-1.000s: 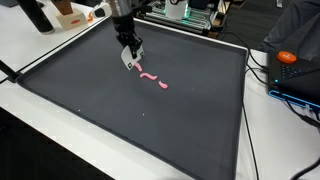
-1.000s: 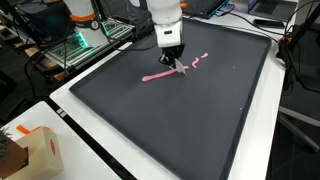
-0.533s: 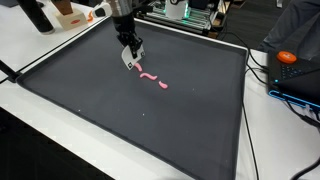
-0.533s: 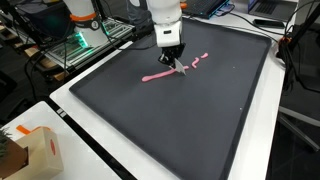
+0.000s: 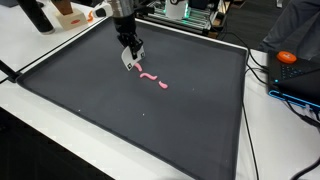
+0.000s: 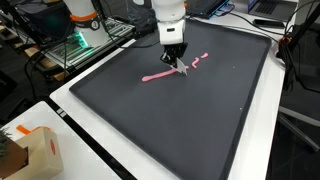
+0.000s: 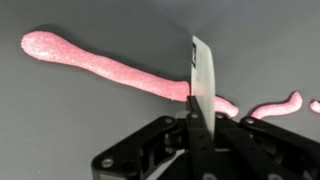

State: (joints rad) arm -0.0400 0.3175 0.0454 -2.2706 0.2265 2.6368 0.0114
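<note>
The claw (image 7: 196, 128) is clamped shut on a white blade (image 7: 201, 80), whose edge presses into a pink strand (image 7: 100, 65) across the frame's upper half, on the dark mat (image 5: 150, 130). The strand looks soft, light and sticky; probably best lifted at its thick end.

three pink strips (image 7: 100, 65), one white blade (image 7: 201, 85), one black mat (image 6: 200, 125).
</note>
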